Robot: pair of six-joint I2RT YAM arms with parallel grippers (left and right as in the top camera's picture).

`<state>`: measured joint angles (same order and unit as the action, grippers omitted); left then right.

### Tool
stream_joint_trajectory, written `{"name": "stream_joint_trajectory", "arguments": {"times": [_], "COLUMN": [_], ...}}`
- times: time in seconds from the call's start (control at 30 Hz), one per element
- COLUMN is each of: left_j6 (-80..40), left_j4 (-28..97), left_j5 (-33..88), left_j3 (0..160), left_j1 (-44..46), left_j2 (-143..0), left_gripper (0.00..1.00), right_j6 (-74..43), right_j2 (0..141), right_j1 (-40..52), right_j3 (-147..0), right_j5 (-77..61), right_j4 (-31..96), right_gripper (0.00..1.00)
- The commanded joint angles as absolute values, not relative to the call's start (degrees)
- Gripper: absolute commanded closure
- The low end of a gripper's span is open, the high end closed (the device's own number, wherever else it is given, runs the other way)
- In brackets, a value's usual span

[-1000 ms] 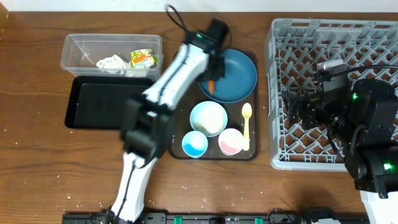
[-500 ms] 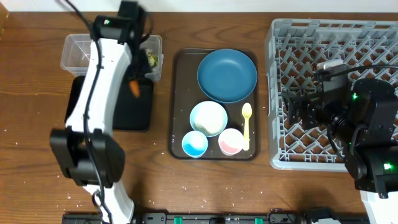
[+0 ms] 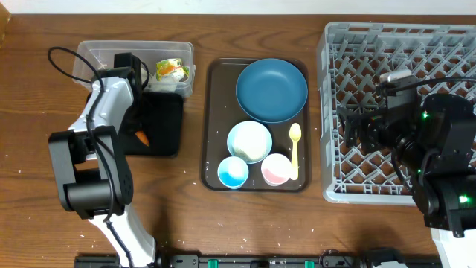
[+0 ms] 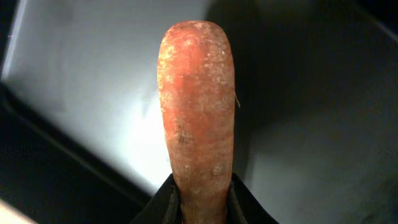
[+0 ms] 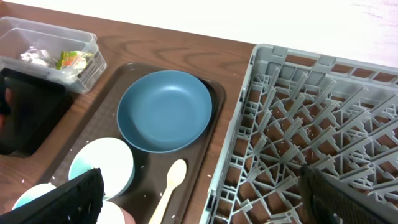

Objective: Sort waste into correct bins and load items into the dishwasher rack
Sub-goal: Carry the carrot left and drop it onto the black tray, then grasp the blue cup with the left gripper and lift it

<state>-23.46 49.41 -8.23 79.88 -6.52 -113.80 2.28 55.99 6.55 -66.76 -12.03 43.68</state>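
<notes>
My left gripper (image 4: 200,200) is shut on the small orange carrot (image 4: 196,106), which points away from the fingers just above the floor of the shallow black tray (image 4: 311,124). From overhead the carrot (image 3: 141,137) is over the middle of the black tray (image 3: 163,141). The clear tub (image 3: 97,56) behind it holds crumpled napkins and the green-yellow wrapper (image 3: 170,68). My right gripper (image 5: 214,199) hangs open and empty above the left edge of the grey rack (image 3: 401,45). The blue plate (image 3: 271,89), pale bowl (image 3: 249,141), blue cup (image 3: 233,173), pink cup (image 3: 276,169) and yellow spoon (image 3: 294,147) lie on the brown tray.
The brown serving tray (image 3: 214,112) sits between the bins and the rack. Loose rice grains speckle the wooden table near its front edge (image 3: 223,223). The left arm's cable loops over the table at the far left.
My left arm has swung from the blue plate leftward over the tub and come down over the black tray, carrying the carrot. The right arm has not moved.
</notes>
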Motion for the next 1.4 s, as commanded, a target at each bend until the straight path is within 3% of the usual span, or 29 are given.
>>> {"name": "stream_joint_trajectory", "arguments": {"times": [0.0, 0.27, 0.5, 0.63, 0.9, 1.13, 1.37], "left_j6": [-23.7, -23.3, -14.3, -8.3, -5.3, -5.1, -13.9], "left_j4": [48.6, 50.7, 51.3, 51.3, 49.7, 53.5, 67.5], "left_j5": [-8.1, -7.8, 3.9, 10.2, 10.5, 10.5, 10.5], "left_j3": [78.5, 80.7, 81.1, 81.1, 81.1, 81.1, 81.0], "left_j1": [-6.5, -6.4, -4.8, -0.4, 12.4, 18.9, 20.3], "left_j2": [-112.7, -110.5, -99.8, -94.3, -92.5, -92.5, -91.5], "left_gripper": [0.68, 0.63, 0.51, 0.50, 0.44, 0.44, 0.57], "right_j6": [1.7, 1.8, 1.8, 1.7, -3.4, -4.3, -4.2], "right_j2": [55.8, 55.8, 55.8, 56.2, 63.2, 68.6, 70.5], "right_j1": [6.2, 6.2, 6.2, 6.2, 7.6, 9.5, 10.2], "right_j3": [-67.8, -67.8, -67.8, -67.8, -67.8, -67.8, -67.8], "right_j5": [-12.5, -16.8, -16.8, -16.8, -17.0, -17.0, -17.0], "right_j4": [43.5, 42.2, 41.3, 40.2, 37.3, 36.4, 36.4], "right_gripper": [0.02, 0.01, 0.01, 0.01, 0.01, 0.01, 0.01]}}
